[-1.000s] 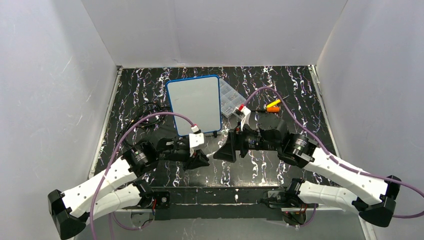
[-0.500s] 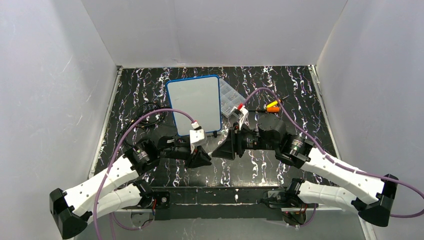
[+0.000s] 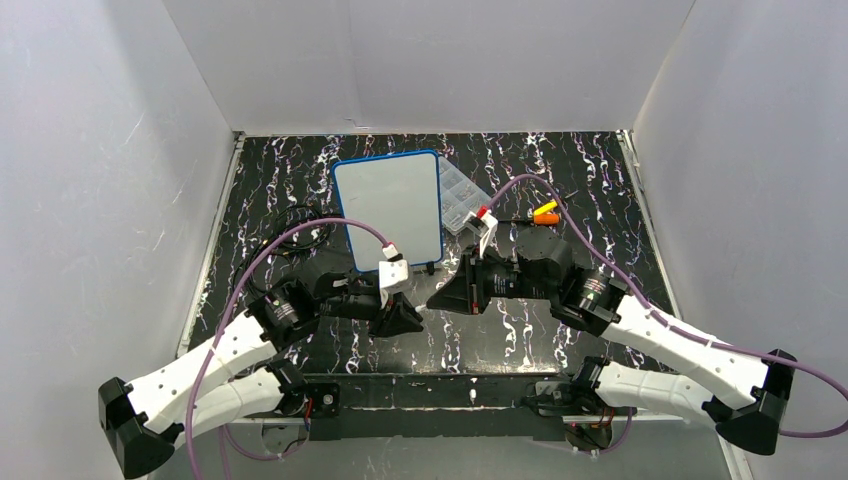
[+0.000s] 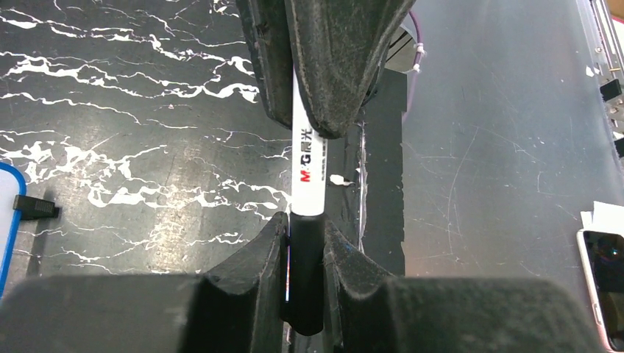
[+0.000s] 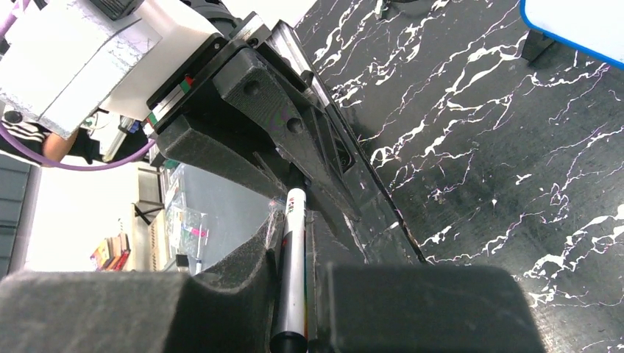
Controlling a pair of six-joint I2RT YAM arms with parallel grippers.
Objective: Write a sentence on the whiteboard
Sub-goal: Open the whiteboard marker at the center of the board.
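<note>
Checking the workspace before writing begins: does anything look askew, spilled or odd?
Nothing spilled or damaged. The whiteboard lies slightly crooked, its right edge hard by a clear compartment box. Both pincers are shut on one marker: the left pincer on its black end, the right pincer on the white barrel.

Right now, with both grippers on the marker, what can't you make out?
- Marker tip: left wrist view, covered by its black cap inside the left gripper.
- Marker, top view: hidden between left gripper and right gripper.
- Whiteboard: wrist views cut it off at an edge; faint writing too small from above.
- Clear box contents: too small, top view.
</note>
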